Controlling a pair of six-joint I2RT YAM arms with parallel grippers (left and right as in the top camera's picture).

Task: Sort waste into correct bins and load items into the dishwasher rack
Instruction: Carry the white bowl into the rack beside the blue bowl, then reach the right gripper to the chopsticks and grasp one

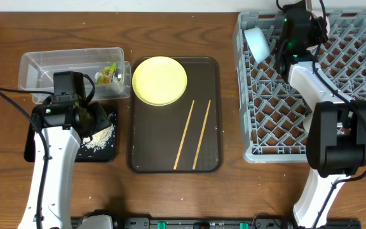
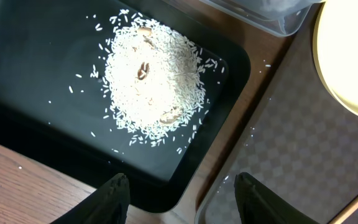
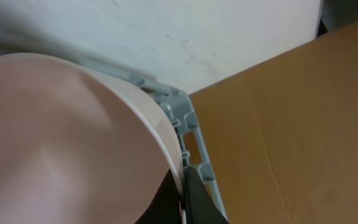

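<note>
My left gripper is open and empty, hovering over the near right corner of the black tray. A pile of rice crumbs lies in that tray. The green-and-orange wrapper lies in the clear tub. The yellow plate and two chopsticks lie on the brown serving tray. My right gripper is shut on the rim of the white, pink-sided bowl at the middle of the grey rack's far edge. The blue bowl is at the far left of the rack.
The clear tub stands right behind the black tray, and the brown tray lies close to the right of both. A strip of bare wood separates the brown tray from the rack. A cardboard surface shows beyond the rack in the right wrist view.
</note>
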